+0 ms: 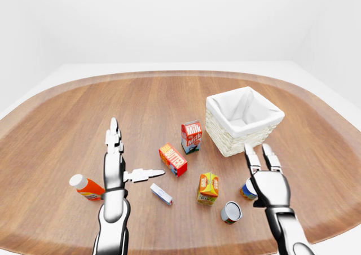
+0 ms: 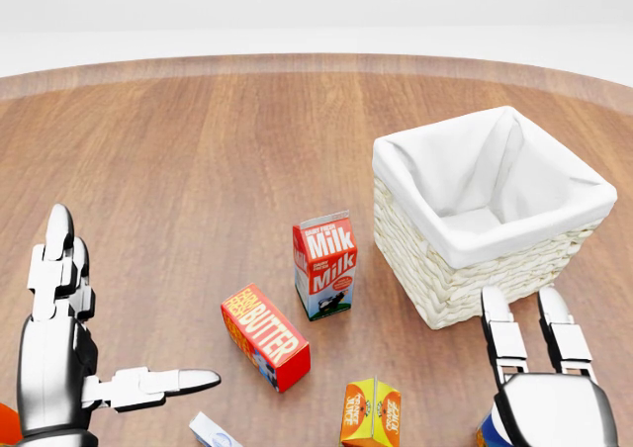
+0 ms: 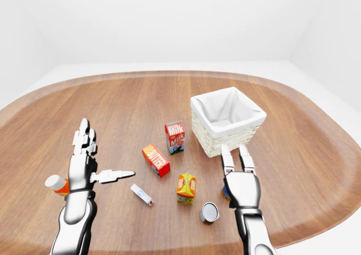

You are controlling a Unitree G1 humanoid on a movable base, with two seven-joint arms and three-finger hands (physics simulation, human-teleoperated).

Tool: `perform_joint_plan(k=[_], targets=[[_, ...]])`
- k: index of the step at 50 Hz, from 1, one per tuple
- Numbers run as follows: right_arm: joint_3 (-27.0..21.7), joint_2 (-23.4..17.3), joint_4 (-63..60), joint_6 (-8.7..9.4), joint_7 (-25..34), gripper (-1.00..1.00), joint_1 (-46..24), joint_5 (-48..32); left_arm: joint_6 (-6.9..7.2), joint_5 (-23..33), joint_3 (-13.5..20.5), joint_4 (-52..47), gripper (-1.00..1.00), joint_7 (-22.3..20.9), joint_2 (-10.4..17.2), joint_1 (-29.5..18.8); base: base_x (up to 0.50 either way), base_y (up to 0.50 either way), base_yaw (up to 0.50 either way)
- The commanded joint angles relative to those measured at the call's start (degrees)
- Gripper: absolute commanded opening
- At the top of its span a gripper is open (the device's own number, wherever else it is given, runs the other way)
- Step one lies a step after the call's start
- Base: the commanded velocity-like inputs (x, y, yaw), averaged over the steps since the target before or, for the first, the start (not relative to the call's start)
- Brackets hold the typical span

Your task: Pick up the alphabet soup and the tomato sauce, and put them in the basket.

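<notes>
An upright can with a blue and orange label (image 1: 245,190) stands at the lower right, mostly hidden behind my right hand (image 1: 257,153). That hand is open, fingers straight, right above the can and not closed round it. A second can (image 1: 231,211) lies on its side with its silver end toward me, just left of the hand. I cannot tell which can is the soup and which the sauce. The white-lined wicker basket (image 1: 230,143) stands further up the view from the right hand. My left hand (image 1: 131,156) is open at the lower left, holding nothing.
A milk carton (image 1: 191,136), a red butter box (image 1: 173,159), an orange juice box (image 1: 208,188) and a small white box (image 1: 161,194) lie between the hands. An orange bottle with a white cap (image 1: 84,187) lies beside the left arm. The round wooden table's edge (image 1: 316,232) runs close below.
</notes>
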Motion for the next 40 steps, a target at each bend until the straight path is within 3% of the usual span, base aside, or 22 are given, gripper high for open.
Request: perform_joint_plan(k=[1, 40], targets=[[0.29, -0.95, 3.34, 0.0, -1.81, 1.0, -1.4, -0.26, 0.0, 0.07, -0.04, -0.67, 1.0, 0.09, -0.07, 0.08, 0.0, 0.0, 0.0], [1.91, -3.65, 15.51, 0.0, -5.34, 1.0, -7.39, 0.49, 0.0, -0.21, 0.16, -0.9, 1.0, 0.04, -0.01, -0.34, 0.0, 0.0, 0.0]])
